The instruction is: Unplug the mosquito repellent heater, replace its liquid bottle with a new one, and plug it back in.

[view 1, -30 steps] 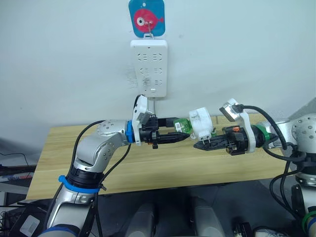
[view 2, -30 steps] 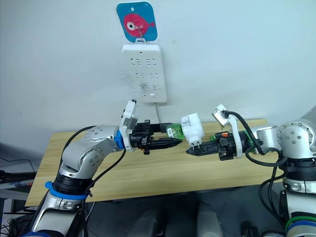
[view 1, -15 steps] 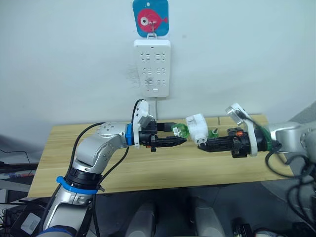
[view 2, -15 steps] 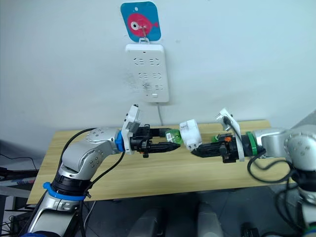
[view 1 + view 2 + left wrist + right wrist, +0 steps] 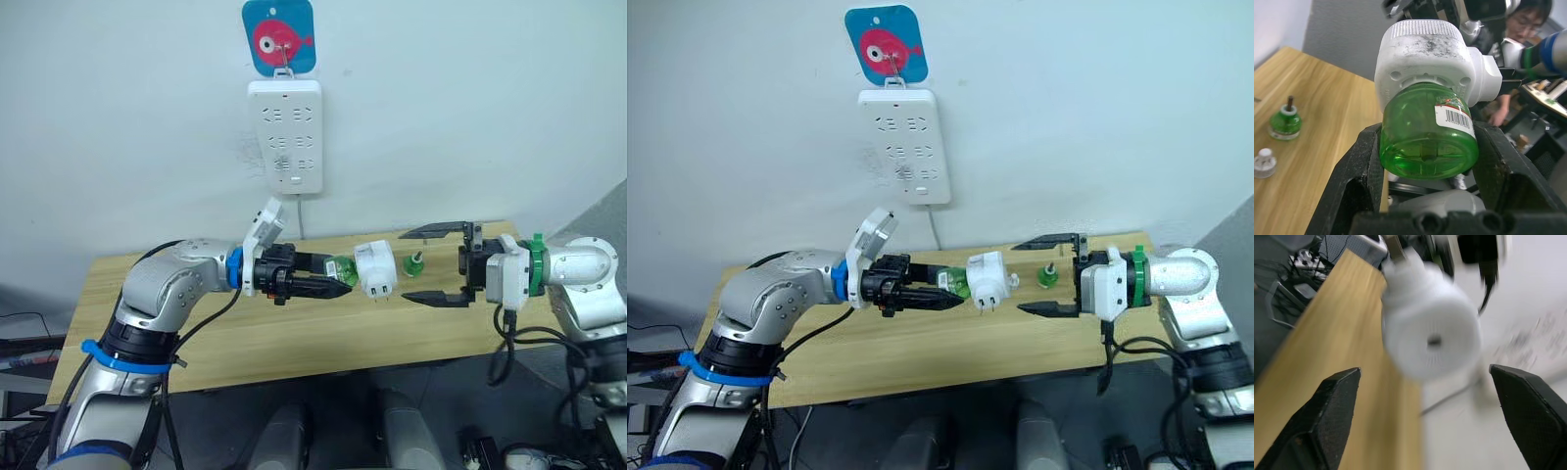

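While the left tool [image 5: 328, 284] grips its bottle [image 5: 340, 267], the heater [image 5: 374, 269] hangs apart from the right tool [image 5: 438, 264].

White heater [image 5: 375, 268], translucent green bottle [image 5: 1428, 134], barcode label.

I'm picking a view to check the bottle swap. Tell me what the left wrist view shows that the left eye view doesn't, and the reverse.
Left wrist view alone: a barcode label on the green bottle, a small white cap on the table, and a person behind.

Left eye view alone: the power strip on the wall under a fish sign, and the open right hand.

Both: the left hand shut on the bottle with the heater on it, and a spare bottle.
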